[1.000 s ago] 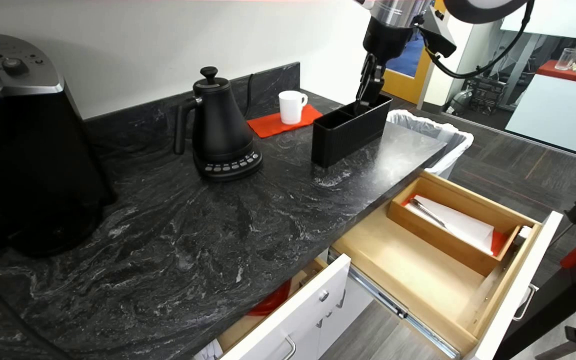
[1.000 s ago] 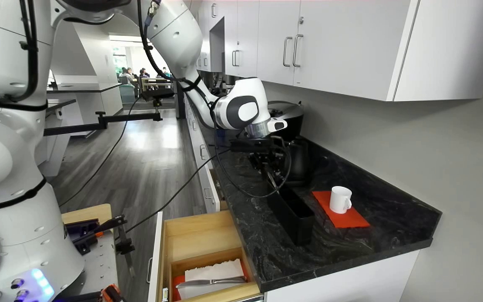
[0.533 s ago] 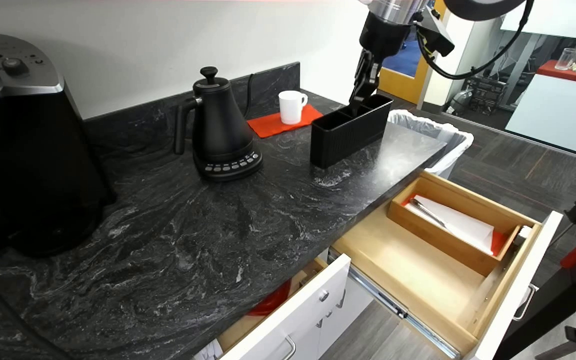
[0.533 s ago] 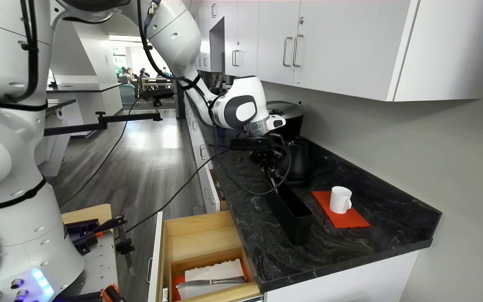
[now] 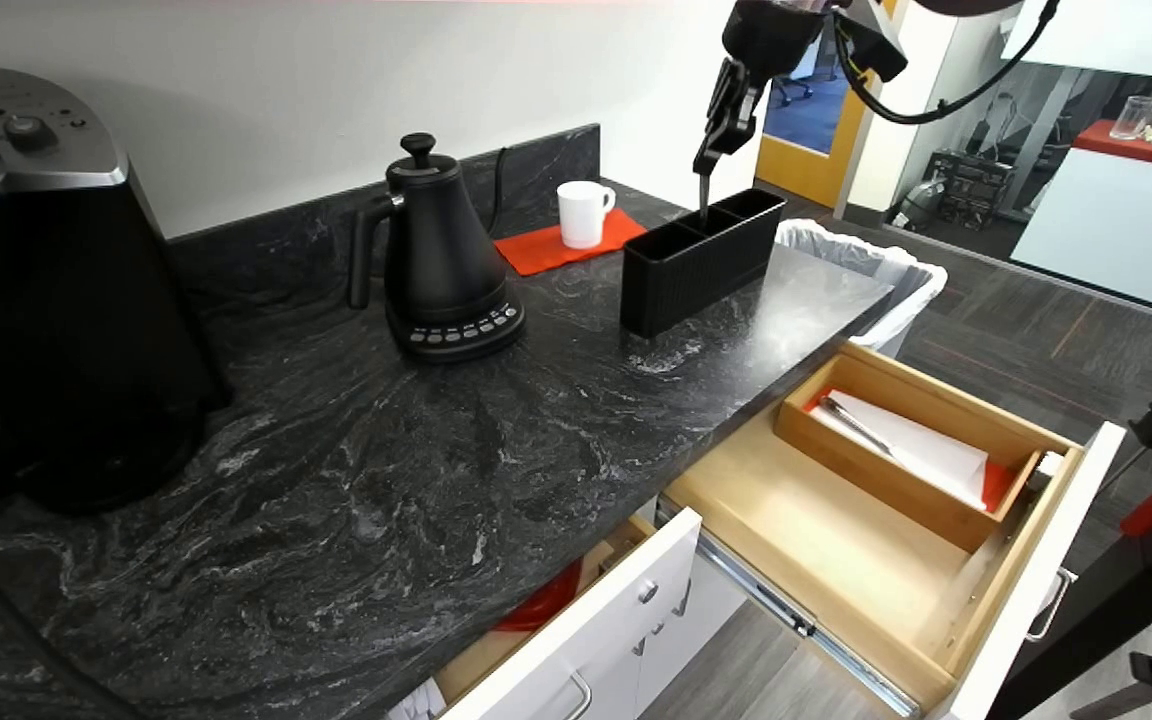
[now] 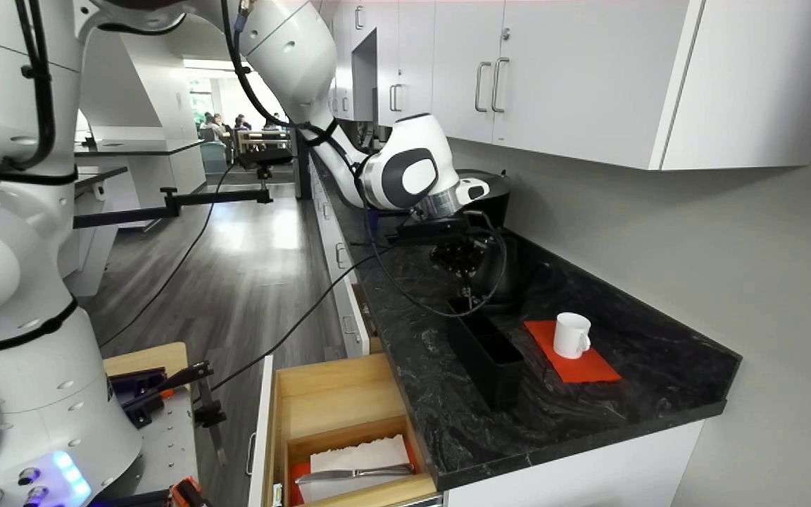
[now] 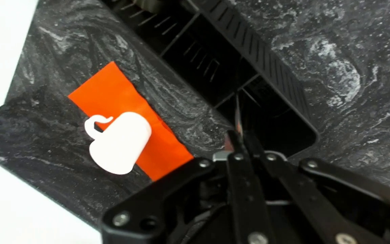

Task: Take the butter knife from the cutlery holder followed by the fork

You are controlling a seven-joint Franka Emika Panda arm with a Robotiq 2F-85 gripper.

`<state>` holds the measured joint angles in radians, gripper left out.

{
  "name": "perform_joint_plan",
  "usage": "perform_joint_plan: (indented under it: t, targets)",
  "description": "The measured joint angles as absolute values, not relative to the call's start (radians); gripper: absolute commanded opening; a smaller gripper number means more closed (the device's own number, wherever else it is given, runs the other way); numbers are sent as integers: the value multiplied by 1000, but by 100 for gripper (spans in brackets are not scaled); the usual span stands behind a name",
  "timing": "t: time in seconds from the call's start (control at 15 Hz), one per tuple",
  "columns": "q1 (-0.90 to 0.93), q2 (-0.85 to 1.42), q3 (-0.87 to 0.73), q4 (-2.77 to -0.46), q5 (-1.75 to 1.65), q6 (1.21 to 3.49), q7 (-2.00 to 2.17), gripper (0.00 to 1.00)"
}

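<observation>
The black cutlery holder (image 5: 696, 280) stands on the dark counter, also seen in an exterior view (image 6: 508, 386) and the wrist view (image 7: 276, 73). My gripper (image 5: 704, 165) is above its middle. In the wrist view its fingertips (image 7: 244, 137) are shut on a thin metal utensil (image 7: 238, 113). The utensil (image 5: 703, 193) hangs nearly upright, its lower end inside the holder and hidden. Only a thin edge shows, so I cannot tell its type by shape. The butter knife (image 6: 353, 473) lies on a white napkin in the open drawer's wooden box, also in an exterior view (image 5: 861, 428).
A white mug (image 5: 582, 222) stands on an orange-red cloth (image 5: 531, 252) beside the holder. A black kettle (image 5: 446, 240) and a coffee machine (image 5: 56, 300) stand along the counter. The wooden drawer (image 5: 836, 500) is pulled out below the edge. A lined bin (image 5: 911, 275) is past the counter end.
My gripper has moved up out of the holder, drifting slightly toward the kettle. A length of the metal utensil now shows between the fingertips and the holder. The holder has barely moved.
</observation>
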<state>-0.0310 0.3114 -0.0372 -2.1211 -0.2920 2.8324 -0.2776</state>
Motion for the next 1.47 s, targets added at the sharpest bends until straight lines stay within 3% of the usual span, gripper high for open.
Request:
perform_joint_plan:
  t: [0.53,1.47]
  targets:
    - [62,233,-214,-2062,-621,2793,-22,3]
    - [67,86,-138,-2070,-647,2539,68,3]
